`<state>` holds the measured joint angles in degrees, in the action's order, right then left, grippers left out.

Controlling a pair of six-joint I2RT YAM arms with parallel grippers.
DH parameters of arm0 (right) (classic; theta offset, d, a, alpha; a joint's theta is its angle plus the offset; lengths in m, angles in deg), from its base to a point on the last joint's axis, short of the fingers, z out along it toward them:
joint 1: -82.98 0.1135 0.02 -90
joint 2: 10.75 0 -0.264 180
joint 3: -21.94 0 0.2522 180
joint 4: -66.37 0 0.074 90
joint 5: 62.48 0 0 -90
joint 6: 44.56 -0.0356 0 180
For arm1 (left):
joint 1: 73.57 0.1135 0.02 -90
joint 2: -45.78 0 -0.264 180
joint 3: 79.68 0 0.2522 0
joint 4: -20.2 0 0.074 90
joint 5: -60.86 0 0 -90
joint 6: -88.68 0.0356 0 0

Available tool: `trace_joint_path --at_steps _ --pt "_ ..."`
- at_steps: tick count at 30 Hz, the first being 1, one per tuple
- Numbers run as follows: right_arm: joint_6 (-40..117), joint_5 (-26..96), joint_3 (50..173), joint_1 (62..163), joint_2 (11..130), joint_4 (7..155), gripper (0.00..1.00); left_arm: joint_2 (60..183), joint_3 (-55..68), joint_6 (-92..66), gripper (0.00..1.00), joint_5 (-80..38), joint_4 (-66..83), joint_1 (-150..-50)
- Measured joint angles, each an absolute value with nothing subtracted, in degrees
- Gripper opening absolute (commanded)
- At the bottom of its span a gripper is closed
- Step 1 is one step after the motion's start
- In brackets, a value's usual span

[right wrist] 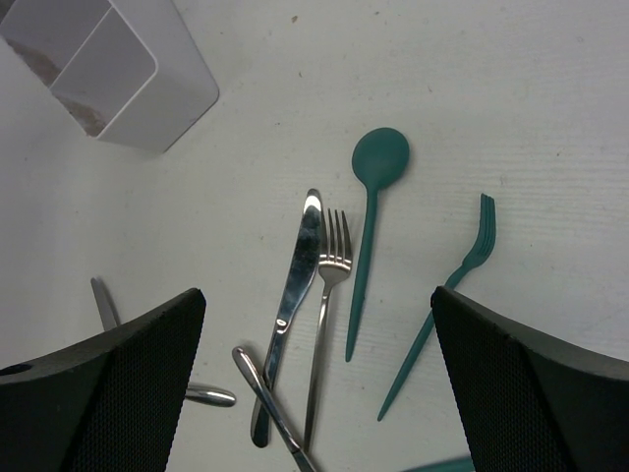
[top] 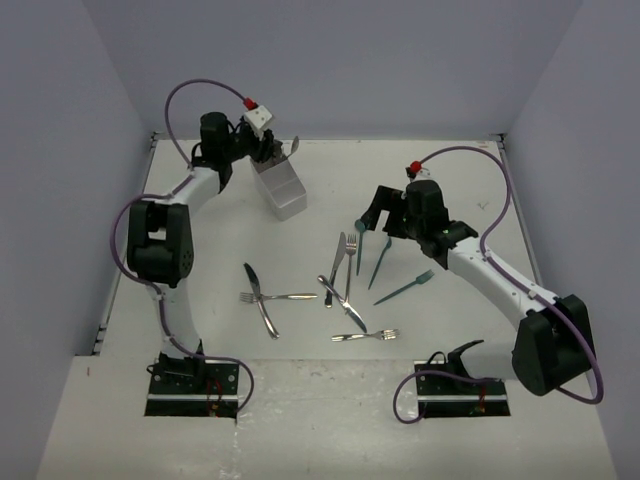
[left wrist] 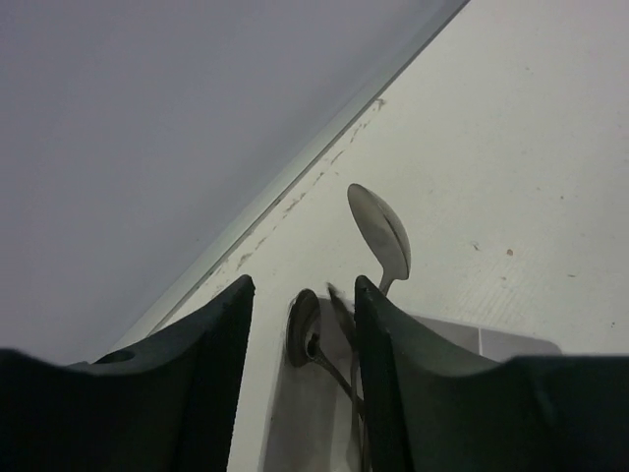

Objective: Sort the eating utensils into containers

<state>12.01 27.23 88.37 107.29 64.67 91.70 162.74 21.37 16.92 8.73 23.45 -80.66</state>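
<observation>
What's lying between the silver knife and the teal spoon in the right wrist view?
A silver fork lies between the knife and the teal spoon, shown in the right wrist view.

My left fingers [left wrist: 197,364] stand apart over the far end of the white organiser [top: 281,190], and two metal spoons crowd the gap. The tall spoon [left wrist: 379,232] rises past one fingertip and the low spoon [left wrist: 302,329] sits between the fingers. The back wall [left wrist: 147,118] is close on the far side, so free room lies toward the near right.

My right fingers [right wrist: 128,374] spread wide over the bare surface [right wrist: 511,98]. Below them the metal knife [right wrist: 297,270] and metal fork [right wrist: 330,285] lie almost touching. The teal spoon [right wrist: 366,246] lies just right of them across a slim lane. The teal fork [right wrist: 462,270] lies farther right, with more room around it. Crossed metal handles crowd the knife's near end.
</observation>
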Motion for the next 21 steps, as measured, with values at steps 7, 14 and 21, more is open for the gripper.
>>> trace_joint_path --at_steps 7,14,21 --pt "11.8 26.9 88.4 107.3 65.2 92.2 0.99 156.3 19.4 16.5 1.00 7.9 22.1 -80.7" --pt "7.4 19.9 93.4 110.7 73.8 98.5 0.99 146.0 17.6 4.5 1.00 0.5 21.8 -80.7" --pt "2.2 11.6 105.0 115.2 88.6 107.1 0.91 132.2 4.0 -6.2 1.00 -8.2 22.6 -84.8"
